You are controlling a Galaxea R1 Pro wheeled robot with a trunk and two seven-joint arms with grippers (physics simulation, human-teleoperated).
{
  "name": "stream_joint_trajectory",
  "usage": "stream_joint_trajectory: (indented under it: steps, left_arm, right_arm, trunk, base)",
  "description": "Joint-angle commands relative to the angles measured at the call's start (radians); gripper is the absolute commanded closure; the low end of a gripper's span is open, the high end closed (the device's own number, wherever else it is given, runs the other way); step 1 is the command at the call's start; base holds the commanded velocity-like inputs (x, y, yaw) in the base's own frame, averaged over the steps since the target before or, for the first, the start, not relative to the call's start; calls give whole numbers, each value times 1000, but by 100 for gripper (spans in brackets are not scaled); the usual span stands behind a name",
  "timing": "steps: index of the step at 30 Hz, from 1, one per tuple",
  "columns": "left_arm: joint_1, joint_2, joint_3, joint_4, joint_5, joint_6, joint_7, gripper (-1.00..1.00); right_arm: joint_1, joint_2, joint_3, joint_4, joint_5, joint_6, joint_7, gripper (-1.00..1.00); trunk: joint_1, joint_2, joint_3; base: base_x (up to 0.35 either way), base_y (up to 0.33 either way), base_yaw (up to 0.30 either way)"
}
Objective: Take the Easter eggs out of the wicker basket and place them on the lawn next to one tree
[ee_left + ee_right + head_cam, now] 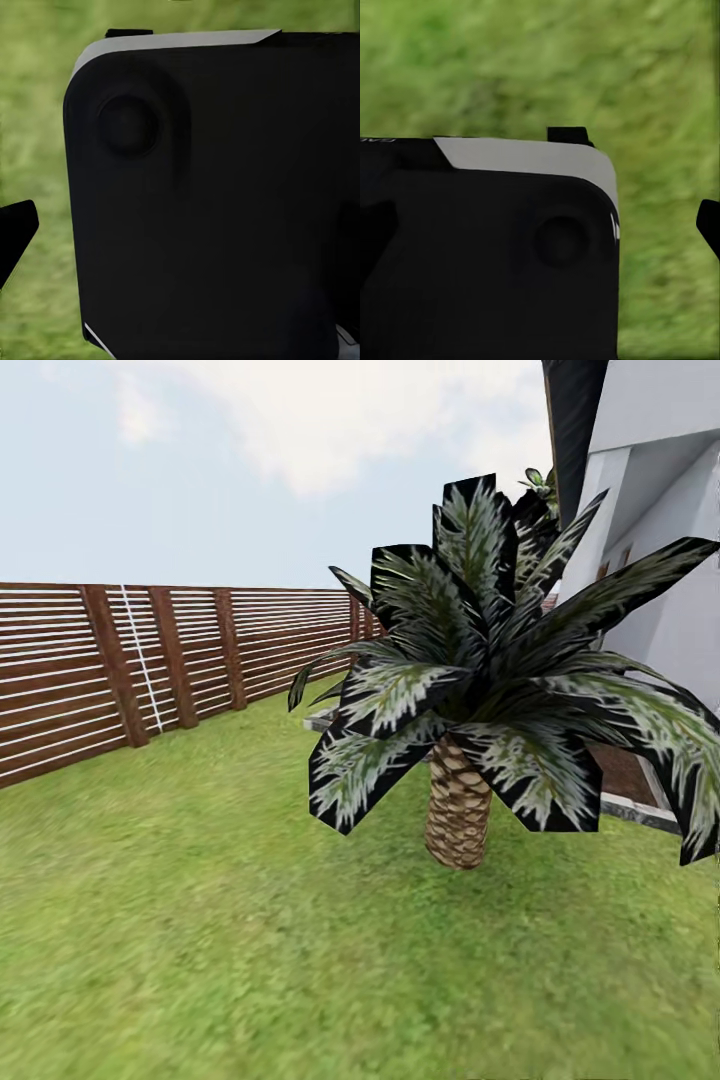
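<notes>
Head view: a wide lawn [200,920] of mottled green grass runs back to a brown slatted fence [150,660] under a pale, cloudy sky. A short palm [458,815] with a scaly brown trunk stands on the grass to the right of centre, its dark, white-streaked fronds spreading wide. Behind it sits a low raised bed with a pale edge [640,810], and beyond that the white wall of a house [660,510].

In the left wrist view, a large black body of the robot with a grey upper edge [217,202] takes up most of the frame, and blurred grass [37,120] lies past it. One dark finger [16,229] of the left claw pokes in at the frame edge; how far that claw is open cannot be told, and nothing can be seen held in it.

In the right wrist view the same kind of black body with a grey edge [487,255] lies close to the claw, with grass [547,60] beyond. One dark fingertip [709,221] of the right claw shows at the edge; its opening cannot be told either.
</notes>
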Motion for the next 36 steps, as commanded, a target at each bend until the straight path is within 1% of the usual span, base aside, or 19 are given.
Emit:
stream_joint_trajectory:
  steps: [1, 4, 6, 23, 29, 36]
  left_arm:
    - [0, 0, 0, 0, 1, -2, -2, -100]
    - [0, 0, 0, 0, 1, -2, -2, -100]
    - [0, 0, 0, 0, 1, -2, -2, -100]
    - [0, 0, 0, 0, 1, -2, -2, -100]
    - [0, 0, 0, 0, 1, -2, -2, -100]
    - [0, 0, 0, 0, 1, -2, -2, -100]
  right_arm:
    - [-1, -1, 1, 1, 1, -4, 3, -100]
    - [-1, 1, 8, 0, 8, -4, 12, -100]
    - [0, 1, 5, 1, 5, -4, 12, -100]
    - [0, -1, 3, 1, 0, -4, 13, -100]
    - [-1, -1, 8, 1, 8, -3, 13, -100]
    - [0, 1, 9, 1, 8, -4, 13, -100]
  trunk:
    - [0, 0, -1]
    - [0, 0, -1]
    - [0, 0, -3]
    - [0, 0, -30]
    - [0, 0, -36]
    - [0, 0, -36]
  base:
    - [0, 0, -77]
    - [0, 0, -28]
    - [0, 0, -40]
    - [0, 0, -19]
    - [0, 0, -27]
    - [0, 0, -252]
